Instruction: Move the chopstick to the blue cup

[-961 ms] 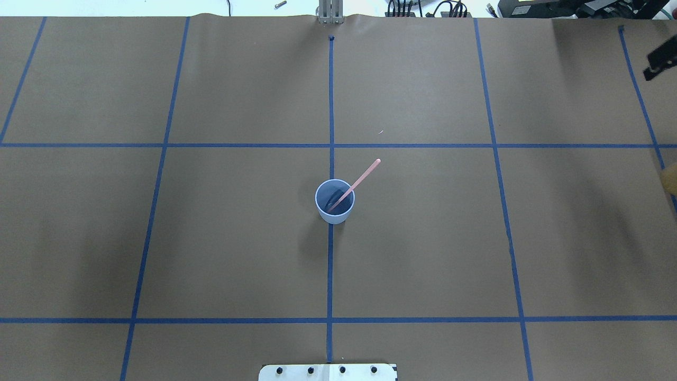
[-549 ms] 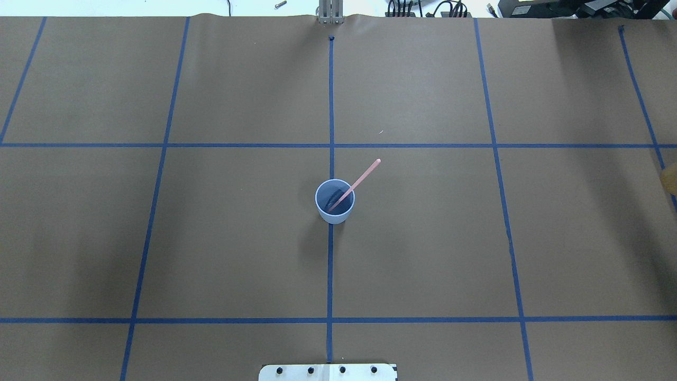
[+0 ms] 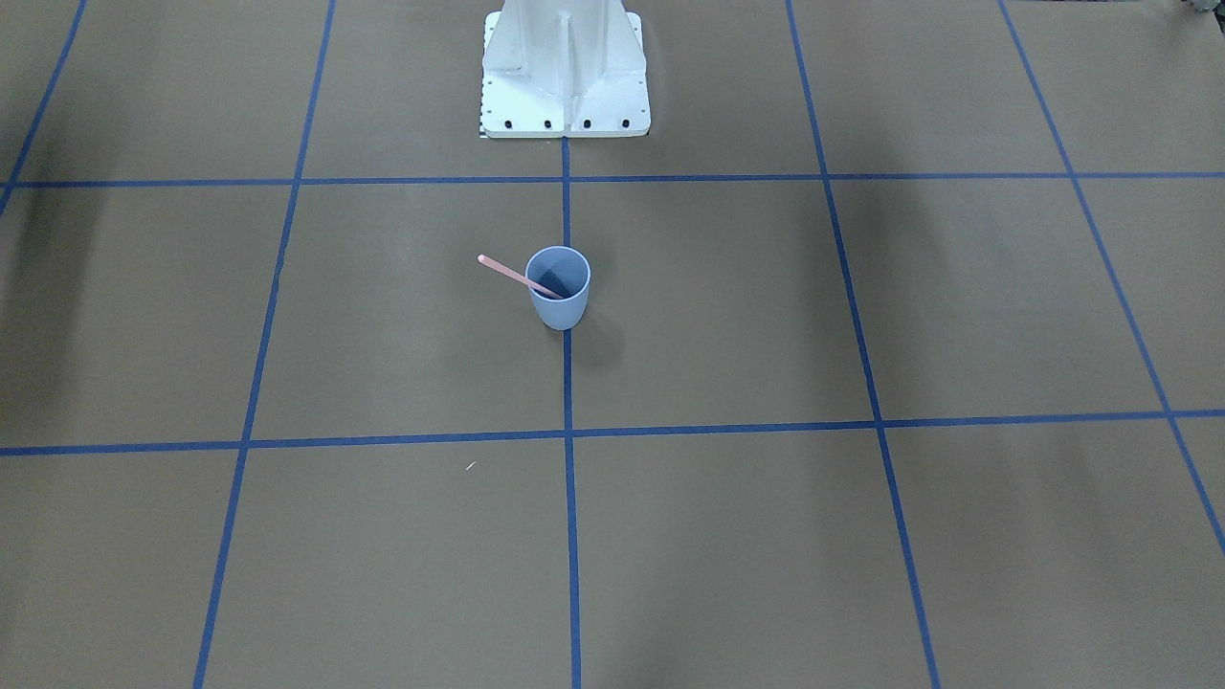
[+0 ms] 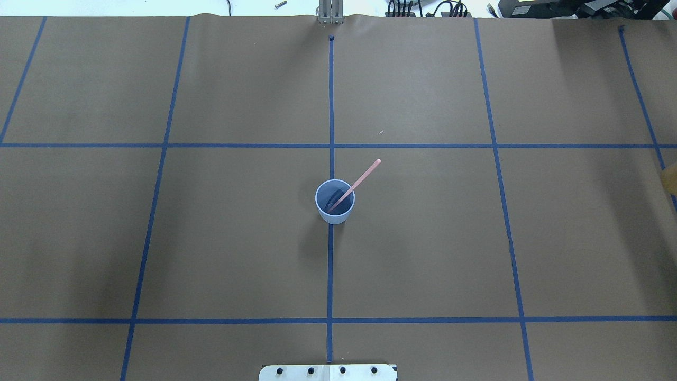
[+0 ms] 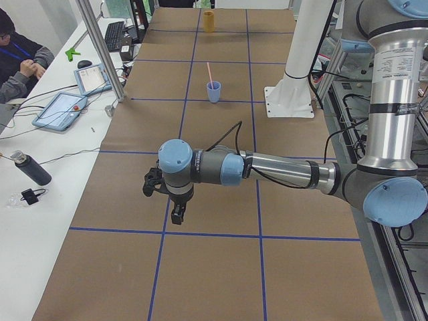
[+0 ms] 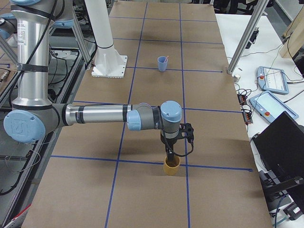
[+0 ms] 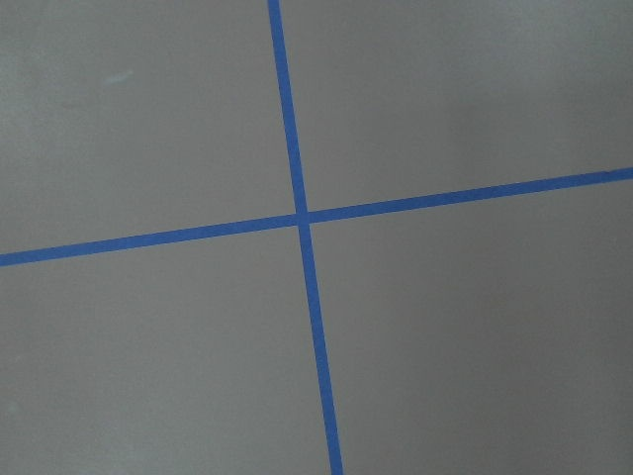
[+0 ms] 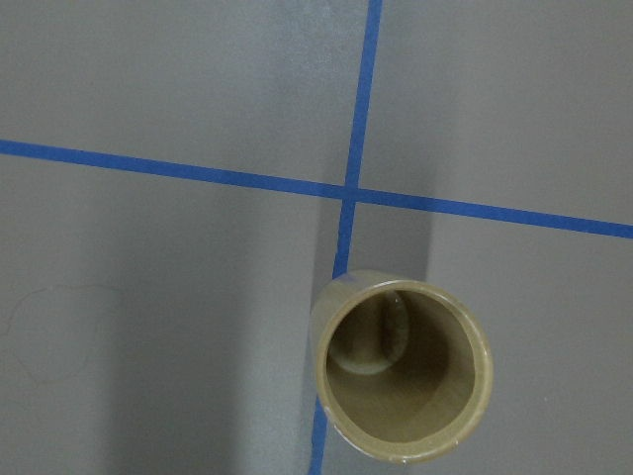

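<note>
The left arm (image 5: pixel 267 170) and right arm (image 6: pixel 95 114) hang at the ends of the table (image 4: pixel 158 238), well apart from the blue cup (image 4: pixel 335 202), where the chopstick (image 4: pixel 359 181) leans inside. The task looks done; parking should keep clear of it. The right gripper (image 6: pixel 170 153) hovers over a tan cup (image 8: pixel 404 366), the left gripper (image 5: pixel 175 214) over bare table. How far either's fingers are open, I cannot tell.

I can read no word, number or brand in this room. The blue joint cap (image 6: pixel 22 126) on the near arm carries a pale mark, too small to make out. The tablet screens (image 6: pixel 269 106) are too small as well.
</note>
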Robot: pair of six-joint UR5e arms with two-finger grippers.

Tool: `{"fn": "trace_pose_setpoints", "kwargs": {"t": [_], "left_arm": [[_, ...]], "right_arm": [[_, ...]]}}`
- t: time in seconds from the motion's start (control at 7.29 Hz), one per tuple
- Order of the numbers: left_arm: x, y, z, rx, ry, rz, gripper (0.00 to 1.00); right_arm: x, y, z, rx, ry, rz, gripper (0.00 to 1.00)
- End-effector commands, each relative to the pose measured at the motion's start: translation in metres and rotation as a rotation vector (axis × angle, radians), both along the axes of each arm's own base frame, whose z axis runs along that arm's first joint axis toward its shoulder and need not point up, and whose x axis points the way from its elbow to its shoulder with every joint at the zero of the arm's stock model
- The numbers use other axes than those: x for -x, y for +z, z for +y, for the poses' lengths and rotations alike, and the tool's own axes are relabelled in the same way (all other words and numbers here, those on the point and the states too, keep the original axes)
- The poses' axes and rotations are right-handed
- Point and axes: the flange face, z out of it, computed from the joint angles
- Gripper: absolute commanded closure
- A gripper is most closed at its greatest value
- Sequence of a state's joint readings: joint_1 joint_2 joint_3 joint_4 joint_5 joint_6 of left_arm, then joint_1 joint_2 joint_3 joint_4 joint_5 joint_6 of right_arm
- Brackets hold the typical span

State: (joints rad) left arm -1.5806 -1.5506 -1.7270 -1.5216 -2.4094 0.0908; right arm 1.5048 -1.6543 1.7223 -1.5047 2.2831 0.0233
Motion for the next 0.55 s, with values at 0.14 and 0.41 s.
{"fn": "trace_pose_setpoints", "kwargs": {"t": [0.14,0.41], "left_arm": [[0.0008,0.0000,0.0005,0.000,-0.004,-0.005,0.01],[0.0016,0.0015,0.0013,0.005,-0.006,-0.005,0.01]], "right_arm": [[0.0008,-0.0077,-0.0047,0.041,0.063,-0.013,0.00],[0.0008,-0.0095,-0.0034,0.039,0.064,-0.015,0.00]]}}
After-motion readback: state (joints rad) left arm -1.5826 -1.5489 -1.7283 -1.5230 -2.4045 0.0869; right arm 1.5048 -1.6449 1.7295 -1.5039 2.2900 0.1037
